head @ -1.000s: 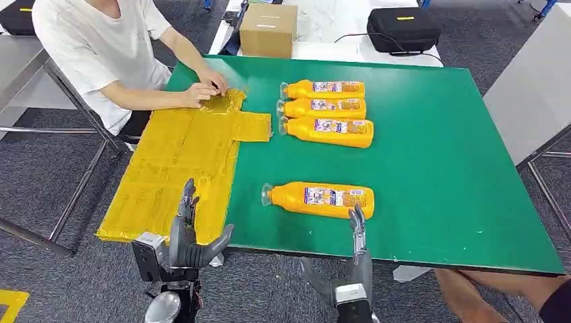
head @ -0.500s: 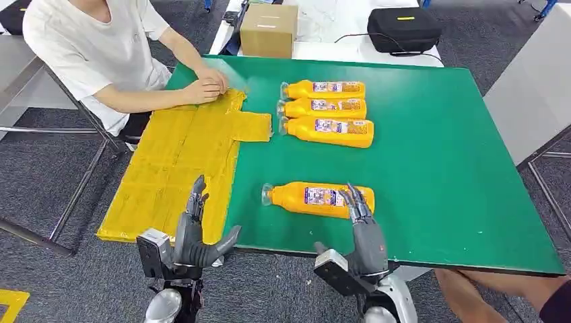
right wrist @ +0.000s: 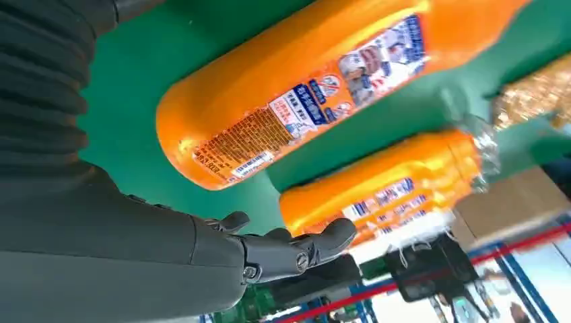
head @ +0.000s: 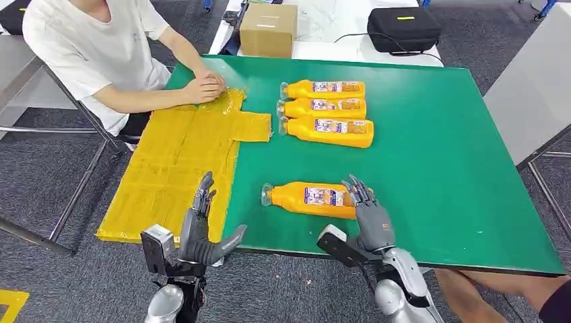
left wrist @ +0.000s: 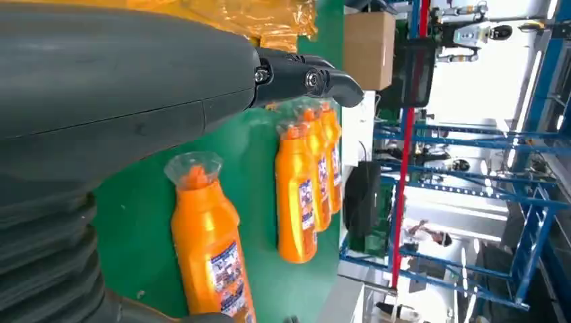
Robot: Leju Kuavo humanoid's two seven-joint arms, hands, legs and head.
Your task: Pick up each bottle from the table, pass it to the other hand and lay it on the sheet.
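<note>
The right hand hovers over the base end of the near bottle, fingers spread and empty; whether they touch it cannot be told from the head view. That bottle lies on its side on the green counter, cap toward the yellow sheet, well apart from the row of three bottles lying side by side farther back. In the right wrist view the near bottle's labelled body sits just beyond the hand's fingertips. The left hand hangs at the counter's near edge by the sheet's corner, fingers straight and apart, thumb out, holding nothing. At the far end of the sheet a person's hands rest on it. A cardboard box and a black case stand beyond the counter.
</note>
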